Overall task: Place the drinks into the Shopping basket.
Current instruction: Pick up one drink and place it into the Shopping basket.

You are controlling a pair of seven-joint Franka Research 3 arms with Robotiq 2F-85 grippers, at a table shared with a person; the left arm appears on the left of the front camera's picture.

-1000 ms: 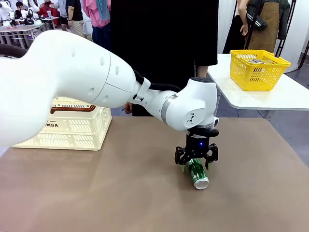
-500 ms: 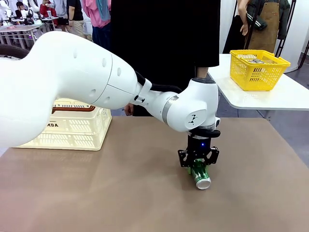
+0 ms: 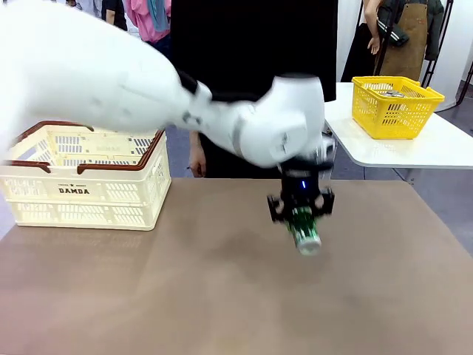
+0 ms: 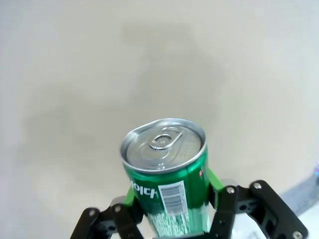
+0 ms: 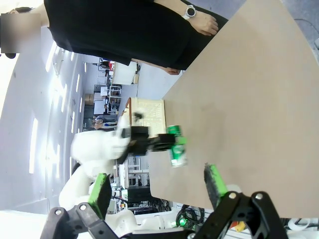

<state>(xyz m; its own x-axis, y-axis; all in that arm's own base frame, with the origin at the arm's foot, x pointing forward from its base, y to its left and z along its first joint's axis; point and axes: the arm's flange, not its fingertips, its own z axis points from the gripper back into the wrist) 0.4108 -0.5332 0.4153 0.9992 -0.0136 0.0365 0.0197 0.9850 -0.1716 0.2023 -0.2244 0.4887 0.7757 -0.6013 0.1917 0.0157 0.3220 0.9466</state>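
A green can (image 3: 304, 235) with silver ends hangs tilted above the brown table, and my left gripper (image 3: 301, 214) is shut on it. In the left wrist view the green can (image 4: 167, 174) points its pull-tab top toward me, with the green pads (image 4: 212, 181) of the left gripper (image 4: 171, 189) pressing both its sides. The cream Shopping basket (image 3: 81, 177) with brown rim stands at the table's far left, well apart from the can. My right gripper (image 5: 157, 188) is open and holds nothing; beyond it are the green can (image 5: 177, 149) and the basket (image 5: 149, 112).
A person in black stands at the table's far edge, one hand (image 5: 199, 22) near the table. A yellow mesh basket (image 3: 395, 103) sits on a separate white table at the back right. The brown tabletop (image 3: 185, 296) is bare in front.
My left gripper closed on the green can, which lay on the table, and lifted it clear. The arm rose, uncovering the cream basket.
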